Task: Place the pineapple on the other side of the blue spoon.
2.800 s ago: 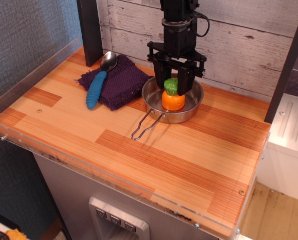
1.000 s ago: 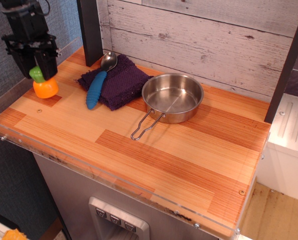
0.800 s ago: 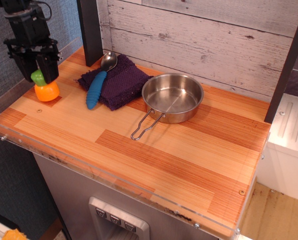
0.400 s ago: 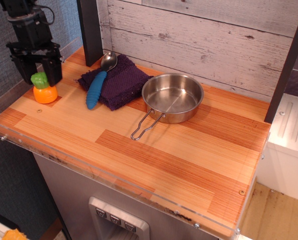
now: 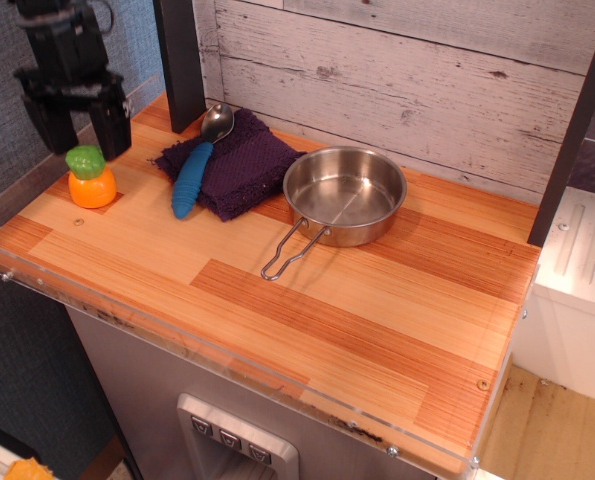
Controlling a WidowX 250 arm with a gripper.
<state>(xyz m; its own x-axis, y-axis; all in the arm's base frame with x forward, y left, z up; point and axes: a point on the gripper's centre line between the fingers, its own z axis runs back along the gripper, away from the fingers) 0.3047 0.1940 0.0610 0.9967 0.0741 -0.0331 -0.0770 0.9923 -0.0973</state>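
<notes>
The pineapple (image 5: 90, 180), orange with a lumpy green top, stands upright on the wooden table (image 5: 277, 290) near its left edge, left of the blue spoon. The blue spoon (image 5: 196, 170) lies on a purple cloth (image 5: 239, 165), silver bowl toward the back wall. My gripper (image 5: 79, 135) hangs just above the pineapple with its black fingers (image 5: 111, 125) spread apart and nothing between them.
A steel pan (image 5: 343, 195) with a wire handle sits right of the cloth. A dark post (image 5: 182, 60) stands behind the spoon. A clear plastic rail (image 5: 37, 170) runs along the left and front edges. A white plank wall backs the table.
The gripper carried the pineapple from the pan to the left of the spoon, lowered it onto the table, opened, and has risen slightly off it.
</notes>
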